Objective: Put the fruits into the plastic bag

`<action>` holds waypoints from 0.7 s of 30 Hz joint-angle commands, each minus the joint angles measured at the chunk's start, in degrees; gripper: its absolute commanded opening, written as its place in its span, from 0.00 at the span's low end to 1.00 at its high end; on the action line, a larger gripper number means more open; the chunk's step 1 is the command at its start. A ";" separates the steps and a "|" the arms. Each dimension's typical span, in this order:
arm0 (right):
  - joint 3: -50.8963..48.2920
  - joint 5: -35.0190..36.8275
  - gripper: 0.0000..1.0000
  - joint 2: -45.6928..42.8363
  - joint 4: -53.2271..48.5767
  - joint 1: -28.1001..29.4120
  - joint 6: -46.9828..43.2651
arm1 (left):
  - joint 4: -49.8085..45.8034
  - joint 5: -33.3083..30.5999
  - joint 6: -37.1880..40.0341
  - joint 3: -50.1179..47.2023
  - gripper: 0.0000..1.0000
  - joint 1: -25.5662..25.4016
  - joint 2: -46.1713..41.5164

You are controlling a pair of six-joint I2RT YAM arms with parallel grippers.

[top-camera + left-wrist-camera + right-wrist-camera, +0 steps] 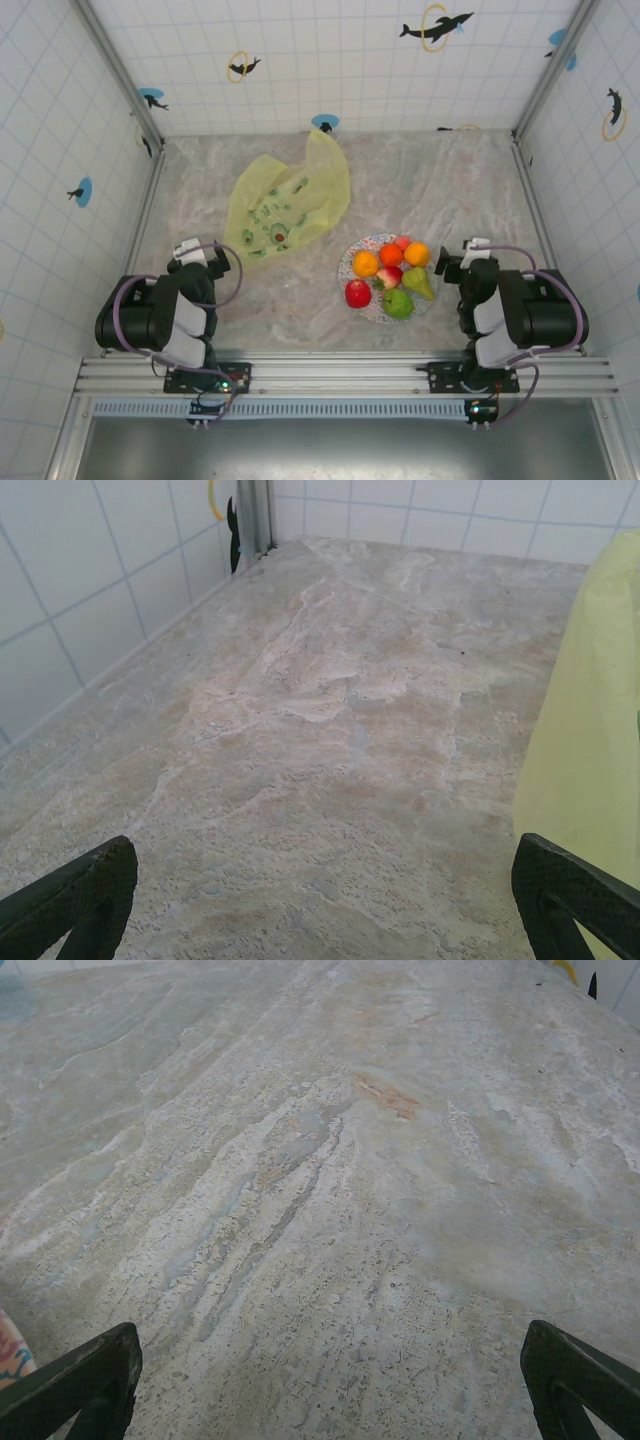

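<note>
Bench (pixel 300 310): marbled grey-beige top, closed in by white tiled walls (pixel 330 70) that carry dolphin stickers (pixel 435 25)
Plastic bag (pixel 290 205): yellow-green and translucent with small green prints; it lies crumpled on the bench left of centre, toward the back wall, with its far corner peaked up; in the left wrist view its yellow side (pixel 590 700) runs down the right edge
Plate (pixel 346 256): round and speckled, on the bench right of centre, close to the plastic bag
Fruits: heaped together on the plate
Oranges: one at the plate's left (pixel 365 264), one at its back right (pixel 417 254), with a deeper orange-red round fruit (pixel 391 254) between them
Small red-pink pieces: one at the back rim (pixel 403 242), one in the middle of the heap (pixel 389 277)
Red apple (pixel 358 293): at the front left rim
Green apple (pixel 398 302): at the front, near the red apple
Green pear (pixel 419 283): front right, touching the green apple
Left pincer (pixel 205 258): near its base, just in front of and to the left of the plastic bag; in its wrist view (pixel 325 895) the fingers stand spread wide with bare bench between them, gripping nothing
Right pincer (pixel 462 262): just right of the plate; in its wrist view (pixel 330 1375) the fingers are likewise spread wide over bare bench, holding nothing
</note>
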 commanded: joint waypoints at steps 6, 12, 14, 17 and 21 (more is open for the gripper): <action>-0.60 0.24 1.00 -0.25 2.84 0.31 0.08 | 0.69 0.70 0.00 -1.60 0.98 0.15 -0.12; -1.08 10.66 0.99 -8.95 -2.88 2.28 1.55 | -2.23 -3.38 -1.28 -1.82 0.98 0.13 -4.99; 0.38 15.38 1.00 -15.74 -11.76 1.41 5.93 | -8.73 -8.56 -3.53 -0.75 0.98 0.13 -10.12; 3.59 14.47 1.00 -24.95 -24.81 -3.26 15.31 | -20.68 -14.70 -8.94 1.40 0.98 0.14 -17.43; 8.27 11.84 1.00 -33.37 -39.40 -5.56 21.17 | -37.95 -15.25 -21.81 5.71 0.98 0.07 -24.74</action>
